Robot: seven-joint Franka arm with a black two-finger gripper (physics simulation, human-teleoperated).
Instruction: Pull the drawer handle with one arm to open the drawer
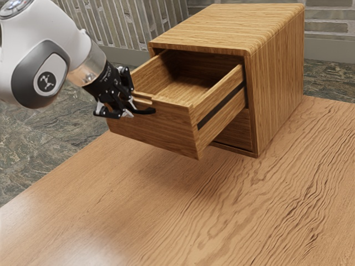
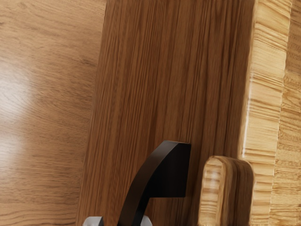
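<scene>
Wooden cabinet (image 1: 277, 66) on a wooden table (image 1: 222, 221), exterior view first. Drawer (image 1: 155, 133) sits well out of the carcass, interior bare, black side rail (image 1: 222, 105) exposed, so the task looks essentially done.

Risks from here:
- Any further pull could run the drawer to the end of its rail and drag or tip the whole cabinet, since nothing visible anchors it.
- A sloppy retreat could knock the front panel and push the drawer back in.

Gripper (image 1: 137, 102) is at the drawer front on the exterior view's left. Its jaws are spread, and the handle (image 1: 143, 98), a small wooden tab at the panel's top edge, sits between them. Lower finger (image 1: 145, 111) runs just under the tab. Reads as released, not clamped.

Wrist view:
- One black finger (image 2: 160, 183) lies along the drawer front (image 2: 174, 84).
- Handle tab (image 2: 228, 188) is just beside it, with a thin strip of panel visible between them, so no contact on that side.
- That backs the released reading.
- Table (image 2: 42, 94) shows beyond the panel's edge.

Risk here is that the finger is close to the tab and near the panel face. A sideways exit would hook the tab and jerk the drawer. My call is to back straight off, away from the panel.
</scene>
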